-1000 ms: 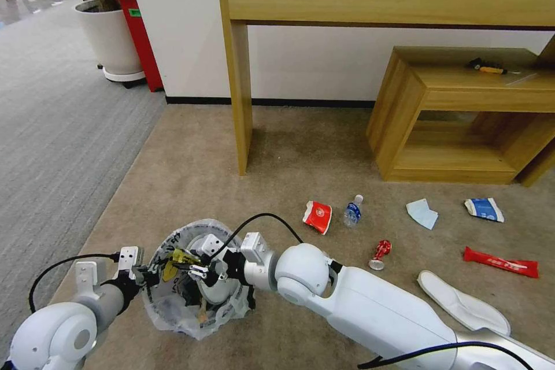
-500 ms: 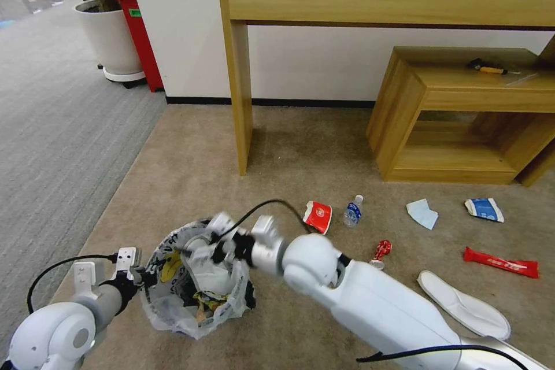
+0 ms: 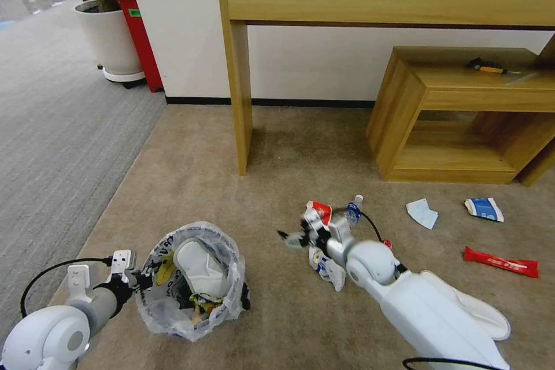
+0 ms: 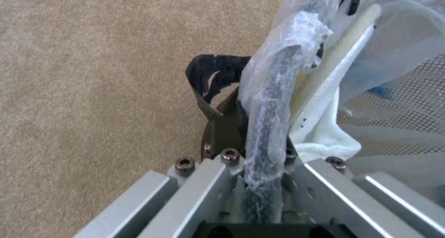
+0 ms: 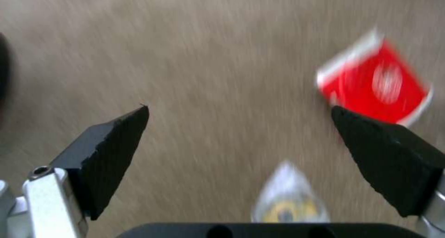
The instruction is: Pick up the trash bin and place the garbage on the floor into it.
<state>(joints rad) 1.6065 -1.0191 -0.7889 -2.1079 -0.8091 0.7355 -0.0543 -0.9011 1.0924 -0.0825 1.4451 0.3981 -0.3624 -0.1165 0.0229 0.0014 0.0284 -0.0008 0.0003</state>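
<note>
Left hand point(image 3: 134, 281) was clamped on the trash bin point(image 3: 191, 277) rim at lower left; right hand point(image 5: 241, 154) hung wide open over carpet, red cup point(image 5: 378, 88) in view from both the head and its wrist cam.

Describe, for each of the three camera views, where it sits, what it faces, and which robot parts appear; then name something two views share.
Head view: high, facing down at beige carpet floor; both arms.
Left wrist view: close on round black bag-lined trash bin; left gripper clamps rim.
Right wrist view: above carpet, crushed red paper cup; right gripper open.
Shared: cup, bin.
</note>
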